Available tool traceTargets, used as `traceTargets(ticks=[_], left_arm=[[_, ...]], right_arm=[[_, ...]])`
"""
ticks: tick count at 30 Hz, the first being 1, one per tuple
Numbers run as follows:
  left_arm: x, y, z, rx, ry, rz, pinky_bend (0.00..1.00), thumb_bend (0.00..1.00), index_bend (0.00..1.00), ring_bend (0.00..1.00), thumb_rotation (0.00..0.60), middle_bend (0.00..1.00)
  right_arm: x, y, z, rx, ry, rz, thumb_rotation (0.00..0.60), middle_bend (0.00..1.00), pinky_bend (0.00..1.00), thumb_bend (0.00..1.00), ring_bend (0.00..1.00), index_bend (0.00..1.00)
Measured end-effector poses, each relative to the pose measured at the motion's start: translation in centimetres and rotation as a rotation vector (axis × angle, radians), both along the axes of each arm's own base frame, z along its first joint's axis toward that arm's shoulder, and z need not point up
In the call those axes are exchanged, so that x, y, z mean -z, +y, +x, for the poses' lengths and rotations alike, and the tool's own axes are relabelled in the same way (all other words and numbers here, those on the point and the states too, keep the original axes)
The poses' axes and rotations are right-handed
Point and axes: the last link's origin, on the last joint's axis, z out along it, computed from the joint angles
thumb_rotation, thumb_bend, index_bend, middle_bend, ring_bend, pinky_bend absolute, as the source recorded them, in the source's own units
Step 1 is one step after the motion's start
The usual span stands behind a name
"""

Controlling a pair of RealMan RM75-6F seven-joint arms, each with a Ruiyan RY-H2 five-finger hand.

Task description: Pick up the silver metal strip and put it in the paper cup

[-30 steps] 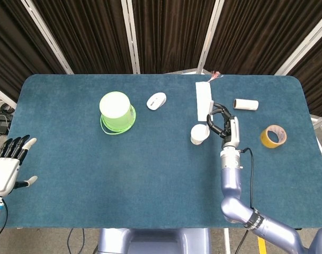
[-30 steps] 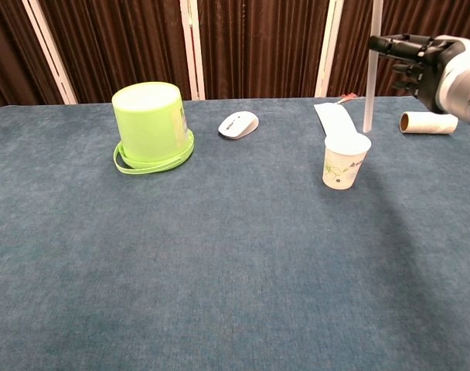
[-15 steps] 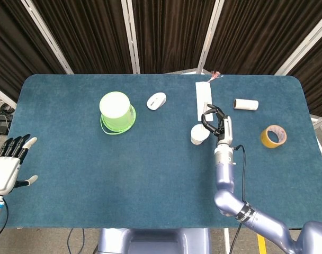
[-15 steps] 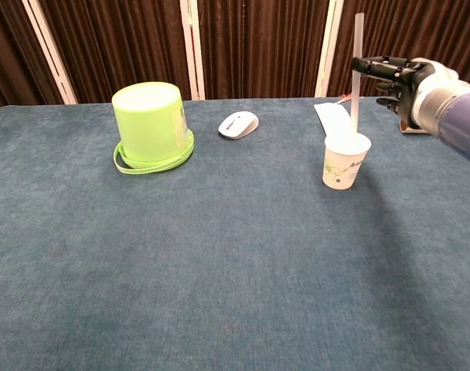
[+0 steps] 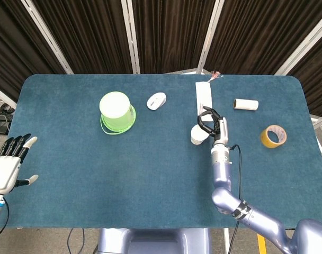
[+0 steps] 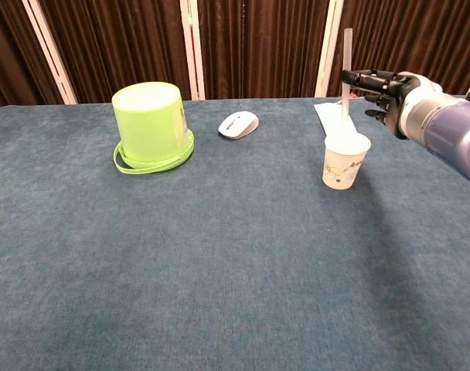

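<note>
The right hand (image 6: 386,86) pinches the thin, stiff, light, likely slippery metal strip (image 6: 346,69) near mid-length, upright over the paper cup (image 6: 345,160) at 6 o'clock.

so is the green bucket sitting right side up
No, in the chest view the green bucket stands upside down, closed base on top and handle lying on the table.

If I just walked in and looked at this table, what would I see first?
Probably the right hand at the table's far right, holding a silver metal strip upright with its lower end at the mouth of the paper cup. Next, the bright green bucket upside down on the far left side, with a white mouse beside it.
</note>
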Motion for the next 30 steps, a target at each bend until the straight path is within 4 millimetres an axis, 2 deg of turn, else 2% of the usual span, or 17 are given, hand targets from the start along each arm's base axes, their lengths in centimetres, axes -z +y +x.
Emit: traceTargets(ticks=[8, 13, 16, 25, 30], left_arm=[[0.0, 0.0, 0.0, 0.0, 0.001, 0.0, 0.0, 0.12, 0.0, 0.0, 0.6, 0.0], [0.0, 0.0, 0.1, 0.001, 0.003, 0.0, 0.0, 0.12, 0.0, 0.0, 0.6, 0.0], [0.0, 0.0, 0.0, 0.002, 0.004, 0.0, 0.0, 0.12, 0.0, 0.0, 0.6, 0.0], [0.0, 0.0, 0.1, 0.001, 0.002, 0.0, 0.0, 0.12, 0.0, 0.0, 0.6, 0.0], [0.0, 0.0, 0.1, 0.0, -0.001, -0.001, 0.0, 0.12, 0.0, 0.0, 0.6, 0.0]], right_arm=[[-0.1, 0.5, -0.4, -0.018, -0.009, 0.002, 0.6, 0.21, 0.0, 0.32, 0.0, 0.56], [-0.4, 0.8, -0.7, -0.031, -0.01, 0.018, 0.6, 0.12, 0.0, 0.27, 0.0, 0.42], [-0.8, 1.0, -1.2, -0.049, -0.01, 0.041, 0.6, 0.11, 0.0, 0.27, 0.0, 0.37], [-1.3, 1.6, -1.5, -0.065, -0.013, 0.056, 0.6, 0.09, 0.0, 0.27, 0.0, 0.36], [-2.6, 1.9, -1.3, -0.098, 0.017, 0.035, 0.6, 0.09, 0.0, 0.26, 0.0, 0.36]])
